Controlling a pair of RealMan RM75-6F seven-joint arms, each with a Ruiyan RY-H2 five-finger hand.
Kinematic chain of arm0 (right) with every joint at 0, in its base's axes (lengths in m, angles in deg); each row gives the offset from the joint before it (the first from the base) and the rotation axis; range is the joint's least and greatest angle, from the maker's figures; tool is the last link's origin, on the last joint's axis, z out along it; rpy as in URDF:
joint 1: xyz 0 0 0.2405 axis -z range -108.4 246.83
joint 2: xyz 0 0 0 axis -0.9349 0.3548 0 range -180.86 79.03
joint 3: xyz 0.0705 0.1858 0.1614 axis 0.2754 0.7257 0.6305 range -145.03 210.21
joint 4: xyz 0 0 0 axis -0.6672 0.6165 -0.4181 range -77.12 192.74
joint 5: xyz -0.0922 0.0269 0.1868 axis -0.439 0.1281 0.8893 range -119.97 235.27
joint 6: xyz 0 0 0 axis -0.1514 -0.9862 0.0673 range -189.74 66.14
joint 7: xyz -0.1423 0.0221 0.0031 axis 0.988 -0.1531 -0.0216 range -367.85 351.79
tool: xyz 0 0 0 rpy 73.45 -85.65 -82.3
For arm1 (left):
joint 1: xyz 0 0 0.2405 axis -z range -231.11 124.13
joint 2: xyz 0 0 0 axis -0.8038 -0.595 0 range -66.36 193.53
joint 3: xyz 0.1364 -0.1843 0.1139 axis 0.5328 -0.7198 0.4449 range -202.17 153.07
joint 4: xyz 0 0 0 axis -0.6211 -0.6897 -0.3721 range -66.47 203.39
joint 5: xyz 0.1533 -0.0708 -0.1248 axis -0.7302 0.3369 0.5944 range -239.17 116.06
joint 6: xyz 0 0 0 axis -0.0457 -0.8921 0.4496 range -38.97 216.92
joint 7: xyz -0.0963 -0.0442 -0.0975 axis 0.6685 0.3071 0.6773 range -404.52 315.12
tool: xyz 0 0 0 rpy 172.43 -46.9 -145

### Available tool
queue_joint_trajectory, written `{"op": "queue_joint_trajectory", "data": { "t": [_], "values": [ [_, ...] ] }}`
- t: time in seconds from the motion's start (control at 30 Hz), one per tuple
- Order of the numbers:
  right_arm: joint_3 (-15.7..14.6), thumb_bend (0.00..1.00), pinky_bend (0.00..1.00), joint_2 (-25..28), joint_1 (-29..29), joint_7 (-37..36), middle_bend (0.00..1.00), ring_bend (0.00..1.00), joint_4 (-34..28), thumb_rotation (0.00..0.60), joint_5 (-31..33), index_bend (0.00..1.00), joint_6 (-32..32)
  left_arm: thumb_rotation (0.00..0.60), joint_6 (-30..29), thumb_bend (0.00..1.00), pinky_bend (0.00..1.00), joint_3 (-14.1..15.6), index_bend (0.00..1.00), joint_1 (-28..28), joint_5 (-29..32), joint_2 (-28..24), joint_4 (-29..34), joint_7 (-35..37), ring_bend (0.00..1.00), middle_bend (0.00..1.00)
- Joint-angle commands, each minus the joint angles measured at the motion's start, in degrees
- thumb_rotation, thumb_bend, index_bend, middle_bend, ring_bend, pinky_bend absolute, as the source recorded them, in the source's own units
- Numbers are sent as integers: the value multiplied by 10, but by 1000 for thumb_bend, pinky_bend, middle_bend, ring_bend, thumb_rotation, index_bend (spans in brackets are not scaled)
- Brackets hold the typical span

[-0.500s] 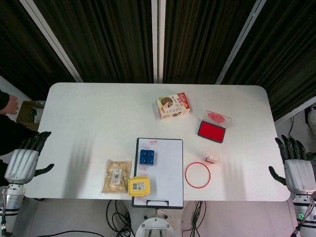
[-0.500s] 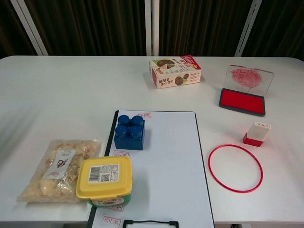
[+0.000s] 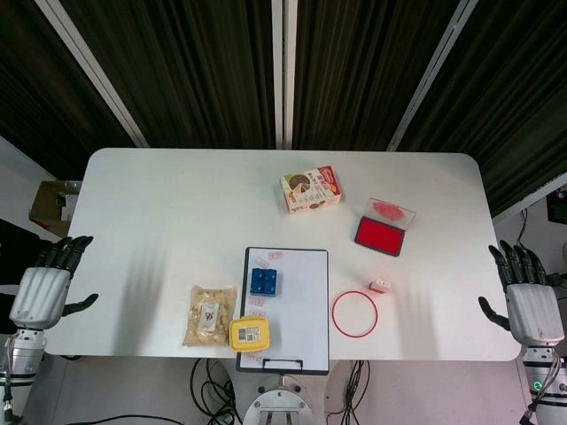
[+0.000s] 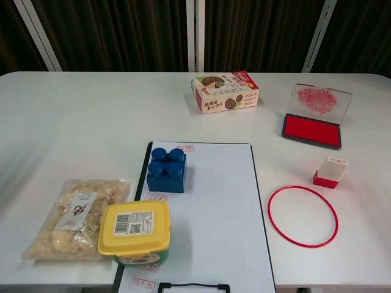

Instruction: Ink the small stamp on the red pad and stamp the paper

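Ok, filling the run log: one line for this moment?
left hand open | right hand open | stamp untouched beside ring | ink pad open

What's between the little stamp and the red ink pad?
Nothing. Only bare white table separates the small stamp from the red pad. The chest view shows it best; the red ring lies on the stamp's other side.
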Motion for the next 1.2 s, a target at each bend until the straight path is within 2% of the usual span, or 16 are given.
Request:
{"op": "queue_joint_trajectory", "data": {
  "t": [0.03, 0.17, 0.2, 0.23, 0.27, 0.33, 0.4, 0.5, 0.6, 0.73, 0.8, 1.2],
  "values": [
    [-1, 184, 0, -1, -5, 6, 0, 0, -3, 600, -5, 0, 6, 600, 0, 0, 201, 0, 100, -1, 1, 0, -3, 2, 118, 128],
    [-2, 184, 18, 2, -13, 36, 0, 5, -22, 600, -9, 0, 18, 600, 0, 0, 201, 2, 100, -3, 4, 4, -8, 6, 117, 128],
    [-2, 184, 95, 5, -16, 52, 0, 37, -35, 600, -8, 0, 22, 600, 1, 0, 201, 4, 100, -4, 5, 5, -9, 6, 117, 128],
    [-1, 184, 227, 4, -18, 61, 4, 101, -46, 600, -10, 0, 22, 600, 4, 0, 201, 4, 100, -3, 6, 5, -9, 6, 117, 128],
    [2, 185, 377, 1, -20, 70, 22, 190, -54, 600, -12, 3, 19, 600, 5, 0, 201, 5, 100, -3, 6, 5, -9, 6, 117, 128],
    [4, 185, 673, -9, -25, 88, 128, 444, -68, 600, -23, 43, 16, 600, 9, 0, 201, 5, 100, -1, 7, 4, -9, 4, 117, 128],
    [3, 183, 815, -18, -34, 112, 236, 607, -80, 600, -24, 93, 29, 600, 13, 0, 201, 4, 101, 0, 9, 4, -8, 5, 117, 128],
    [6, 177, 926, -36, -50, 148, 312, 722, -96, 600, -11, 168, 57, 600, 18, 0, 201, 5, 100, 2, 8, 5, -9, 7, 117, 128],
    [12, 176, 959, -62, -66, 185, 345, 758, -99, 600, 16, 242, 86, 600, 19, 0, 201, 6, 100, 3, 8, 4, -11, 9, 117, 128],
    [25, 176, 961, -98, -83, 225, 413, 762, -91, 600, 64, 355, 113, 600, 21, 0, 201, 7, 103, 1, 12, 3, -15, 14, 117, 129],
    [30, 176, 961, -110, -89, 237, 433, 762, -88, 600, 86, 380, 125, 600, 22, 0, 201, 8, 105, 1, 13, 3, -17, 16, 117, 129],
    [37, 176, 961, -171, -119, 282, 453, 762, -68, 600, 162, 390, 153, 600, 27, 0, 201, 10, 105, 1, 16, 7, -30, 25, 117, 128]
  ]
}}
